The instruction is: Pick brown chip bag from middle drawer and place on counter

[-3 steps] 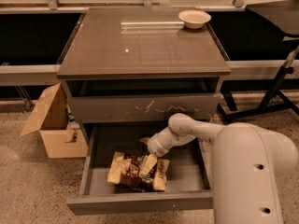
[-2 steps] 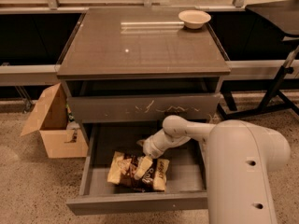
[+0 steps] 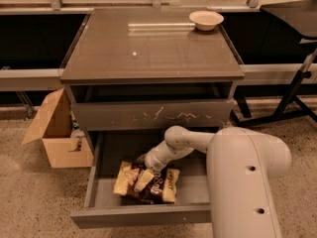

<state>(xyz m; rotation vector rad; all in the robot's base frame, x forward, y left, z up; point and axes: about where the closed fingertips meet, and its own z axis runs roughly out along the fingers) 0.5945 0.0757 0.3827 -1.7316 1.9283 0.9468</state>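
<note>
The gripper (image 3: 142, 176) lies low in the open drawer (image 3: 138, 215), on top of the chip bag (image 3: 163, 188), and covers the bag's middle; the lettering on the bag is too blurred to read; the bulky pale arm (image 3: 242, 182) hides the drawer's near right corner and the right part of its floor, and is itself cut off by the bottom edge; the gap (image 3: 148, 92) just under the counter (image 3: 148, 48) is in deep shadow, its inside not to be made out; something pale, perhaps a bottle, shows at the right side of the cardboard box (image 3: 62, 151), too small to tell; the dark stand (image 3: 292, 95) at the right is cut by the right edge.
</note>
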